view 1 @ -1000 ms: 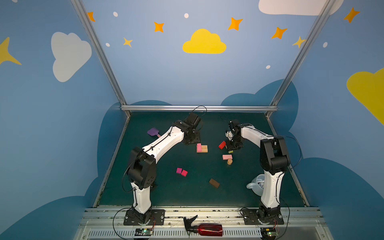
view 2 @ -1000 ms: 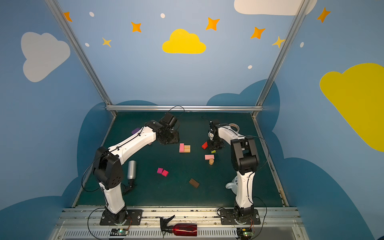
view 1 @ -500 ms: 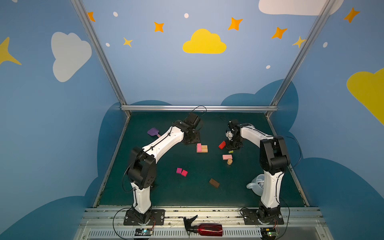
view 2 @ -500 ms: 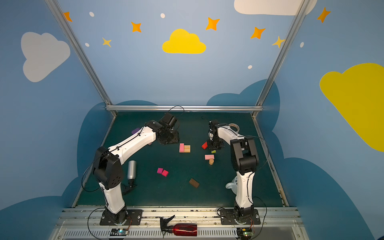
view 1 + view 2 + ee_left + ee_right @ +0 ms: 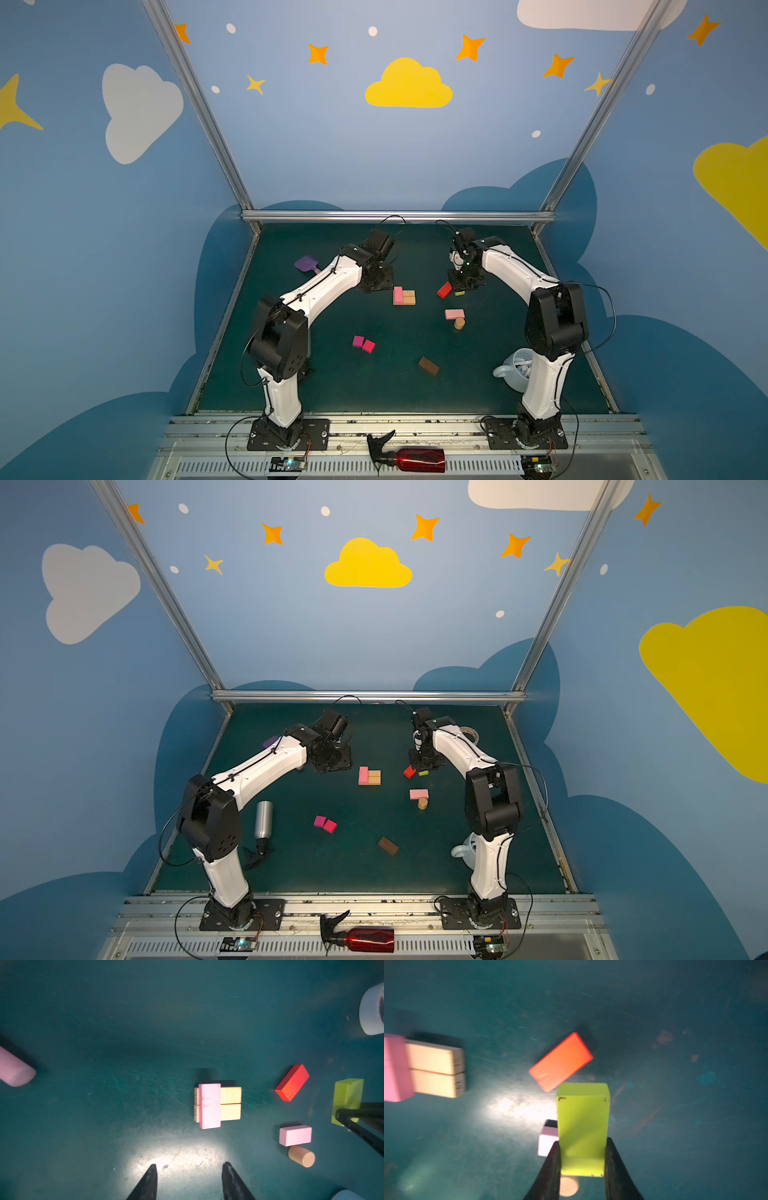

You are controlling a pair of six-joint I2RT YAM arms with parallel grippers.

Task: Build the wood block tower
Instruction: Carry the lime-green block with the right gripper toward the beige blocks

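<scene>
Lime-green block (image 5: pixel 582 1118) hangs in right gripper (image 5: pixel 582 1140), apparently lifted, near red block (image 5: pixel 560 1061).

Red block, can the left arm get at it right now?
Probably yes. The left gripper has its jaws open and empty, and the red block lies flat, nothing touching it. The right gripper, shut on the green block, is close beside it though.
</scene>
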